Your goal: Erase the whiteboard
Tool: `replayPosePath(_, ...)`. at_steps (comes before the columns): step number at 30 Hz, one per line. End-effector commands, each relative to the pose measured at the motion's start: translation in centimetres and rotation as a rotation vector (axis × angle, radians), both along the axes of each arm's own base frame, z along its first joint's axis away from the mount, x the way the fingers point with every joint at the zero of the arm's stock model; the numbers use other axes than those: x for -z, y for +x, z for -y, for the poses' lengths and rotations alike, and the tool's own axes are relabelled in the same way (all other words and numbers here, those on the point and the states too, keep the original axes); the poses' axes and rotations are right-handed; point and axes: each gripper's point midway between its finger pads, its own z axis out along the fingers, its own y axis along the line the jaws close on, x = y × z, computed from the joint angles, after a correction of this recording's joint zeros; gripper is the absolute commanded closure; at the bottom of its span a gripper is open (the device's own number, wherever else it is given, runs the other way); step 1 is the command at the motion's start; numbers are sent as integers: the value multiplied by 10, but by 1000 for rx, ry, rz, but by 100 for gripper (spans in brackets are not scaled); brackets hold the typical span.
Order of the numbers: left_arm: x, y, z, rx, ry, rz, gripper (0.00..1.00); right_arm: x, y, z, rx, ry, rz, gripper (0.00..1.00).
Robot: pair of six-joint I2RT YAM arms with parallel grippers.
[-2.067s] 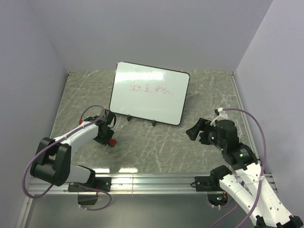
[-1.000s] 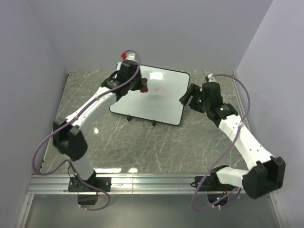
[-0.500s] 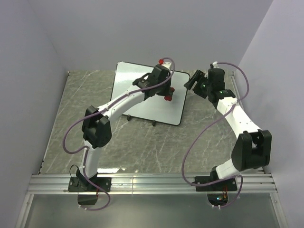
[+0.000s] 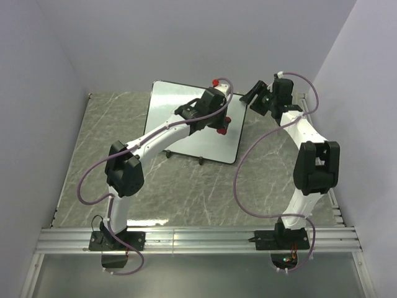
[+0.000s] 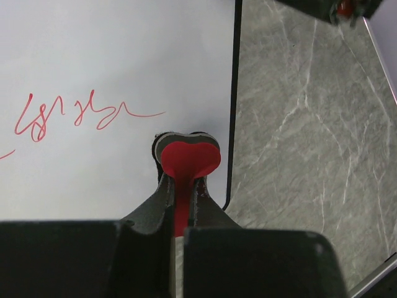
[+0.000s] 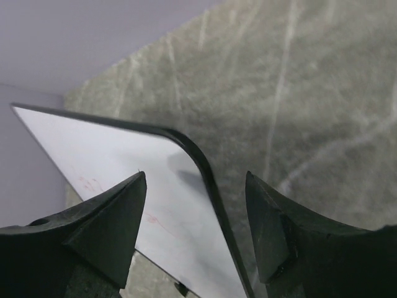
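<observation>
The whiteboard (image 4: pixel 167 112) stands tilted on small black feet at the back of the table. My left gripper (image 4: pixel 219 124) reaches over its right part and is shut on the red-and-black eraser (image 4: pixel 223 128). In the left wrist view the eraser (image 5: pixel 188 158) sits near the board's right edge, with red writing (image 5: pixel 80 115) to its left on the whiteboard (image 5: pixel 124 56). My right gripper (image 4: pixel 250 97) is open at the board's top right corner. In the right wrist view the whiteboard (image 6: pixel 111 167) corner lies between the open fingers (image 6: pixel 118 214).
The grey marbled tabletop (image 4: pixel 205 186) lies in front of the board. Lilac walls close in the back and both sides. A metal rail (image 4: pixel 198 236) carries the arm bases at the near edge. The right arm's cable (image 4: pixel 245 167) loops over the table.
The left arm lifted the eraser from the table and carried it over the board's right part. The right arm swung back to the board's top right corner.
</observation>
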Motion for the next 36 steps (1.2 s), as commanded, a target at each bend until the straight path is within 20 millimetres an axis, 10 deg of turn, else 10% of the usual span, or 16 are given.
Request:
replayPosePath(1,-30,1,-3,4,-24,74,100,-47,23,-15,-62,71,135,29)
replayPosePath(23,-8,11,10,-4,-25,47,100,-2,27,-29,-161,150,73,32)
replayPosePath(36,-4,27,11,-61,-10,74,100,-11,7,-31,-203,177,88,81)
